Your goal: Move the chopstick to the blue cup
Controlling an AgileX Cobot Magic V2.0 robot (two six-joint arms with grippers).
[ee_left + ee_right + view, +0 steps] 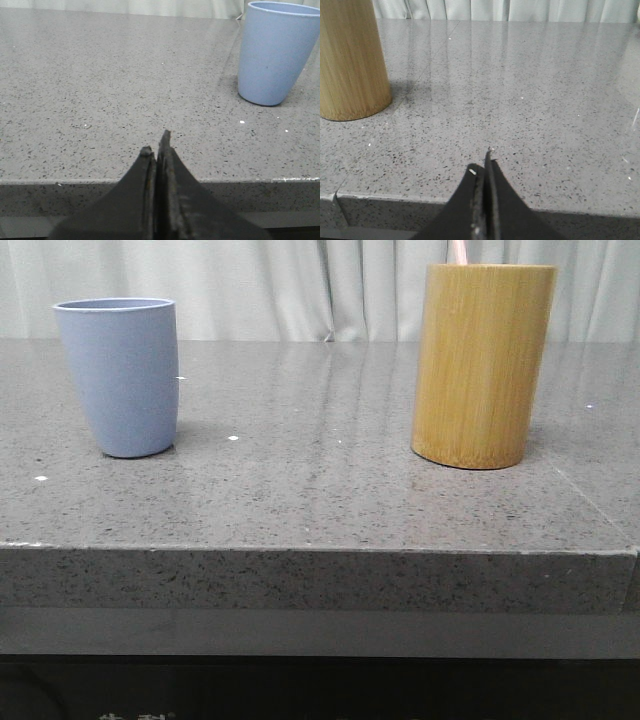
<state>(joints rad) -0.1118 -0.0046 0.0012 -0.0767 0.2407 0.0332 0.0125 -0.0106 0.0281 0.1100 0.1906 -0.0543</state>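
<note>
The blue cup (122, 375) stands upright on the left of the grey stone table (320, 490); it is also in the left wrist view (276, 52). A short pale pink tip of the chopstick (458, 251) pokes up out of the yellow-brown bamboo cylinder (482, 365) on the right. My left gripper (156, 145) is shut with nothing in it, low at the table's front edge, well short of the cup. My right gripper (484, 162) is shut and empty too, at the front edge, away from the bamboo cylinder (351, 60).
The table's front edge (320, 550) drops off toward me. A pale curtain (300, 285) hangs behind the table. A seam (590, 500) in the stone runs near the right side. Small white specks (233, 438) dot the surface between the two containers.
</note>
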